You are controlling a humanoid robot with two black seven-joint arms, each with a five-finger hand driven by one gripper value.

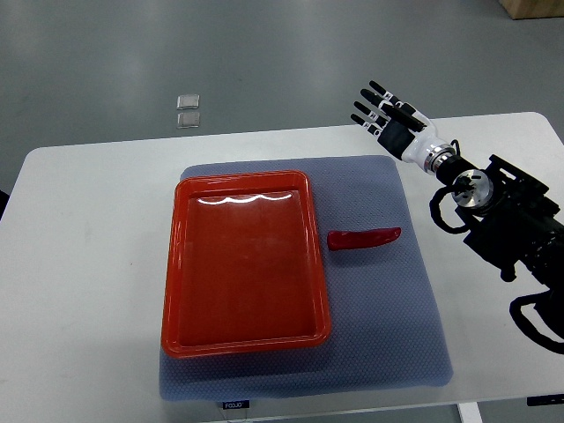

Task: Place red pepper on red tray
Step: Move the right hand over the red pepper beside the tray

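The right hand [389,113] hovers with fingers spread, holding nothing, past the far right corner of the grey mat [388,335]. The red pepper [364,238] lies on the mat just right of the red tray [176,264], apart from its rim, bare mat all around. White bench [79,264]; grey floor [264,53] beyond.

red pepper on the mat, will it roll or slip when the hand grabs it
The long, slightly curved red pepper lies flat on the dimpled blue-grey mat, so it probably won't roll far. Its skin looks smooth, so it may slip between the fingers of the open right hand. It is slim, so likely light.
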